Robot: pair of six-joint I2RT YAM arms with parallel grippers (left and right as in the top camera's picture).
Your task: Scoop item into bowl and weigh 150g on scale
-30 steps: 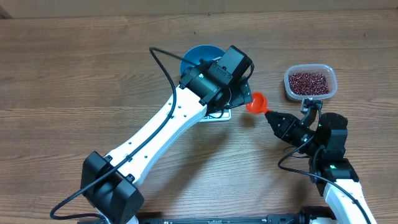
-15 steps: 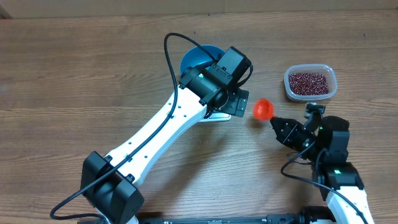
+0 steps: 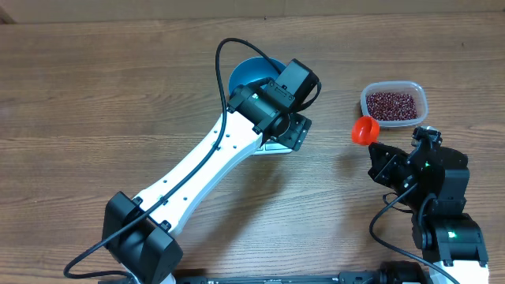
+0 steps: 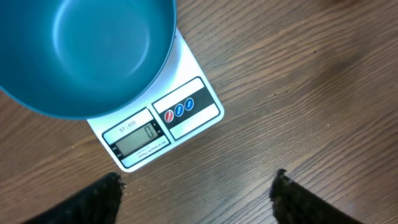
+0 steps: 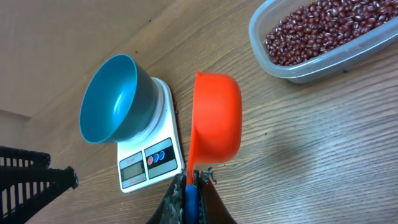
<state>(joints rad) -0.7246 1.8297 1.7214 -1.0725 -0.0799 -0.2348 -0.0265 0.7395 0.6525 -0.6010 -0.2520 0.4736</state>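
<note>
The blue bowl (image 4: 87, 50) stands empty on the white scale (image 4: 186, 115), whose display shows zero. My left gripper (image 4: 196, 186) hovers open over the wood just in front of the scale, with nothing between its fingers. In the overhead view the left gripper (image 3: 298, 132) covers most of the scale (image 3: 278, 147), and the bowl (image 3: 251, 72) shows behind it. My right gripper (image 5: 191, 185) is shut on the handle of an orange scoop (image 5: 214, 115). The scoop (image 3: 364, 130) hangs tilted between the scale and the beans (image 5: 323, 28); no beans show in it.
A clear plastic tub (image 3: 394, 104) holding the beans sits at the right rear of the wooden table. The left arm (image 3: 213, 162) stretches diagonally from the front left. A black cable (image 3: 225, 55) loops above the bowl.
The right gripper has carried the scoop rightward, away from the scale and close to the tub. The left gripper's fingers have narrowed a little.
</note>
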